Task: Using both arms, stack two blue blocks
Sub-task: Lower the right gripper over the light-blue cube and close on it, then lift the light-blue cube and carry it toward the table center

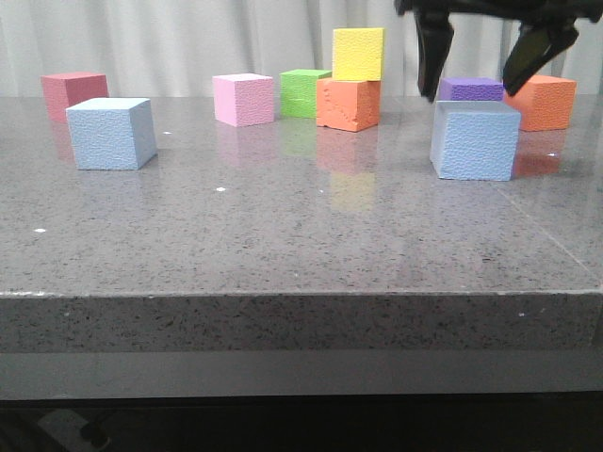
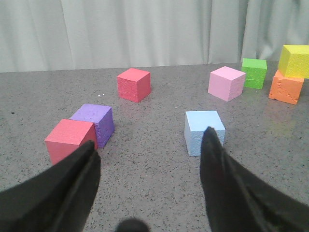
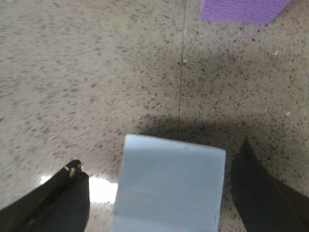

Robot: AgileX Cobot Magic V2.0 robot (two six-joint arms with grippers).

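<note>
One blue block [image 1: 111, 133] sits at the table's left; in the left wrist view it [image 2: 204, 130] lies just ahead of one finger of my left gripper [image 2: 150, 137], which is open and empty. The left gripper is out of the front view. The second blue block [image 1: 475, 139] sits at the right. My right gripper [image 1: 471, 89] hangs open just above it, one finger over each side. In the right wrist view the block [image 3: 169, 186] lies between the spread fingers of the right gripper [image 3: 160, 155], untouched.
Behind the right blue block are a purple cube [image 1: 470, 88] and an orange cube [image 1: 545, 101]. At the back stand red [image 1: 73, 92], pink [image 1: 243, 99] and green [image 1: 303, 91] cubes, and a yellow cube [image 1: 358, 54] on an orange one [image 1: 348, 104]. Another red cube [image 2: 70, 139] and purple cube [image 2: 94, 123] lie by the left gripper.
</note>
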